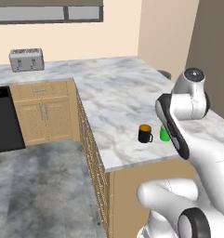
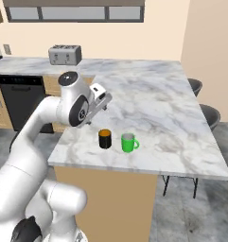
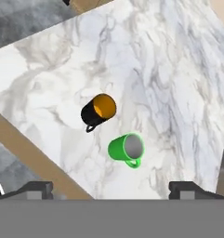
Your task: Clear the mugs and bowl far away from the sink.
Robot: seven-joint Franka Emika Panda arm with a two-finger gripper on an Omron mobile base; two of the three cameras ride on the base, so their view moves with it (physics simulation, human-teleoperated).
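On the marble counter (image 2: 153,108), the black mug (image 2: 105,139) and green mug (image 2: 129,142) are standing upright just beside each other near the front edge, while the gripper (image 3: 111,189) is hanging above both mugs, jaws spread wide and holding nothing.

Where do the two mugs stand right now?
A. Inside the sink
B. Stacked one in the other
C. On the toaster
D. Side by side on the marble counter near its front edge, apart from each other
D: the black mug and the green mug stand upright beside each other on the marble counter, with a gap between them.
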